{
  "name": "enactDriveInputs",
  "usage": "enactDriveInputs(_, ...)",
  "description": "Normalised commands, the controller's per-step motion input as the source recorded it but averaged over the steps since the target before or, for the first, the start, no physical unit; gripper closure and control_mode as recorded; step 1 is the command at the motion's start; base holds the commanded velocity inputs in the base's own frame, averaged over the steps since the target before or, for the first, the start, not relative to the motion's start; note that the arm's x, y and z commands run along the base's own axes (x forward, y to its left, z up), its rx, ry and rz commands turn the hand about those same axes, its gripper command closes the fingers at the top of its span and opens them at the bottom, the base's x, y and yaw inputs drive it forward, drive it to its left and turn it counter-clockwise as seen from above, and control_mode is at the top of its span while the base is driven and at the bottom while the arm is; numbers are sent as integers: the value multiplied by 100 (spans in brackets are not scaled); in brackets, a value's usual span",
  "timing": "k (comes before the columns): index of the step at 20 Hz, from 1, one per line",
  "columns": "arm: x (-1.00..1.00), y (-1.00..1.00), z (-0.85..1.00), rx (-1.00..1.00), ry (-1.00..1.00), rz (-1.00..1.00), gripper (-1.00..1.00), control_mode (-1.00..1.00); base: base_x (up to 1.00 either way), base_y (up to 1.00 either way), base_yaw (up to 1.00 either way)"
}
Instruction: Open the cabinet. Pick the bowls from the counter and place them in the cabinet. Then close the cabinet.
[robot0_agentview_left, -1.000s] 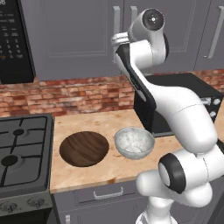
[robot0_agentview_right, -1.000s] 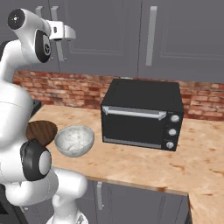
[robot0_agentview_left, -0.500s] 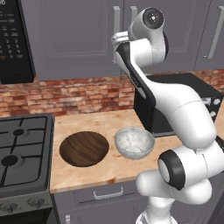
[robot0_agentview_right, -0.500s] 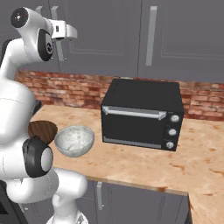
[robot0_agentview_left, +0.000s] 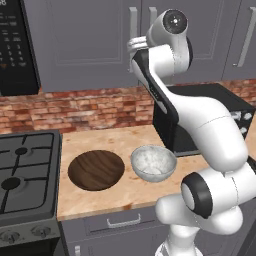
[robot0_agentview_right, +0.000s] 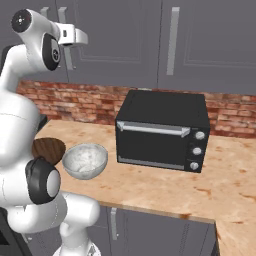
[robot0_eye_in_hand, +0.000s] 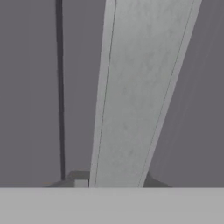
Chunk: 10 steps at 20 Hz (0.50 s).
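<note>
At 9 o'clock in the left base view, black gas stove (robot0_agentview_left: 25, 170). On the counter (robot0_agentview_left: 115, 192) toward 7 o'clock, wide dark-brown wooden bowl (robot0_agentview_left: 96, 169); just beside it at centre, speckled white bowl (robot0_agentview_left: 153, 163). Behind that at 3 o'clock, black toaster oven (robot0_agentview_right: 162, 131). Up at 12 o'clock, gripper (robot0_agentview_left: 134, 46) raised against the shut cabinet (robot0_agentview_left: 90, 45), right at its silver handle (robot0_eye_in_hand: 140, 94). Hand view pressed close to that bar. Claw width: cannot tell.
</note>
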Motion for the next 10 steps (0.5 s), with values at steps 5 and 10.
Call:
enactDriveInputs(5,0,0,-13,0,0,0,100,-100,0,0,0)
enactDriveInputs(10,-18,-1,-4,0,0,0,100,-100,0,0,0)
